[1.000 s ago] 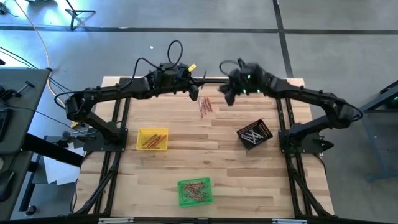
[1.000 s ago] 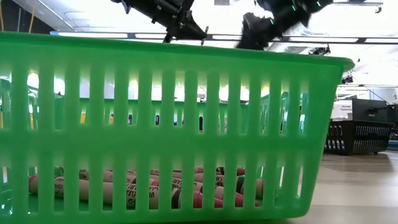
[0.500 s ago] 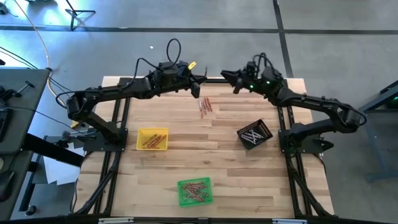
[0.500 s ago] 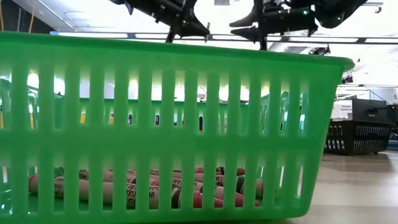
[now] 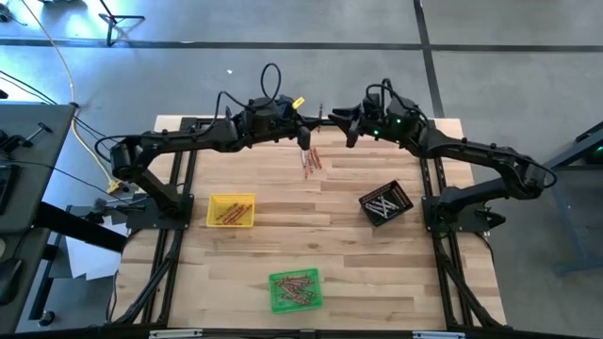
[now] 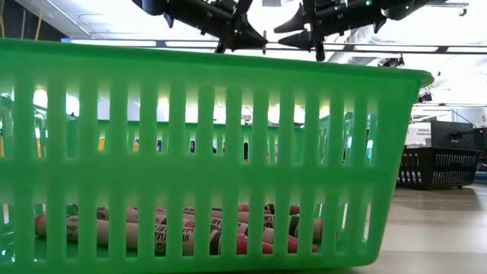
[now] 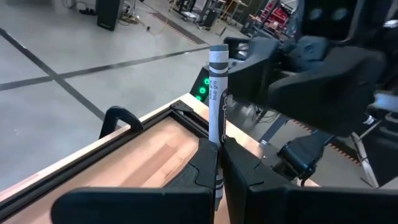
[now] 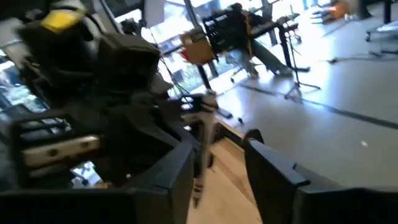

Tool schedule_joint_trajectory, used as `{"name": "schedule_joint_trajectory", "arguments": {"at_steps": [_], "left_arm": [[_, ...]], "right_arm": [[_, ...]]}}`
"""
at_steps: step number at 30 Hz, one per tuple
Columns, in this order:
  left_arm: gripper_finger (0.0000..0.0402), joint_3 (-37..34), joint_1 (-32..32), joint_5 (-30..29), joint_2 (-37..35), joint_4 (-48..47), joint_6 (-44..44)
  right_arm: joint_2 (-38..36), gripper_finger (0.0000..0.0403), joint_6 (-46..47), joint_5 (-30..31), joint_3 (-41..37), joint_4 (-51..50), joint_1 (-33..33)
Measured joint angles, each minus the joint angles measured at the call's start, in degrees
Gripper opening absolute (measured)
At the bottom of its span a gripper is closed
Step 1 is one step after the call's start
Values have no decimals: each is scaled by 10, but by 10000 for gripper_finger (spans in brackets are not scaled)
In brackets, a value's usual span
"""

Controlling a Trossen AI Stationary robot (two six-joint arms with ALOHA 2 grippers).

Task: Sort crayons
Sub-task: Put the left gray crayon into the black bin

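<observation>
A pale grey-white crayon (image 7: 216,93) stands upright in my shut left gripper (image 7: 219,155), held high above the table's far edge (image 5: 314,122). My right gripper (image 8: 217,168) is open and level and faces the left one (image 5: 332,120). The crayon (image 8: 204,140) shows in the gap close to one of its fingers; I cannot tell whether it touches. A small heap of reddish crayons (image 5: 311,160) lies on the table below. More crayons lie in the yellow tray (image 5: 231,210), the black tray (image 5: 385,202) and the green tray (image 5: 295,289). My left gripper pinches the crayon's lower part (image 7: 217,146) between its two fingers. The fingers come nearly level from the table's left side and lie across the crayon. The crayon stands upright, most of its length above the fingers, lifted well clear of the table.
In the low view the green tray's wall (image 6: 228,137) fills the picture, with crayons (image 6: 175,232) on its floor. Bare wood lies between the three trays. The arms' frames run along both table sides.
My right gripper has swung up from a downward slant to nearly level, and has risen a little. My left gripper has shifted a little toward the right with the crayon, still shut on it.
</observation>
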Motion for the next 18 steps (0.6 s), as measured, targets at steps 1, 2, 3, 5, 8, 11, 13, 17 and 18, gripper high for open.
{"name": "schedule_joint_trajectory", "arguments": {"at_steps": [1,2,3,5,8,11,13,17,18], "left_arm": [[0,0,0,0,0,1,0],[0,0,0,0,0,2,0],[0,0,-1,0,0,2,0],[0,0,-2,0,4,7,-2],[0,0,-4,0,6,14,-5],[0,1,-8,0,5,16,-6],[0,1,-9,0,6,14,-6],[0,1,-9,0,5,15,-15],[0,1,-11,-1,5,14,-15]], "right_arm": [[0,149,1,1,0,-2,0],[0,160,10,1,0,0,0],[0,172,14,1,0,4,0],[0,192,24,4,0,5,0],[0,212,52,15,0,5,0],[6,219,91,16,0,5,1],[15,219,114,17,0,9,3],[36,220,133,13,0,34,9],[40,220,136,12,0,46,12]]}}
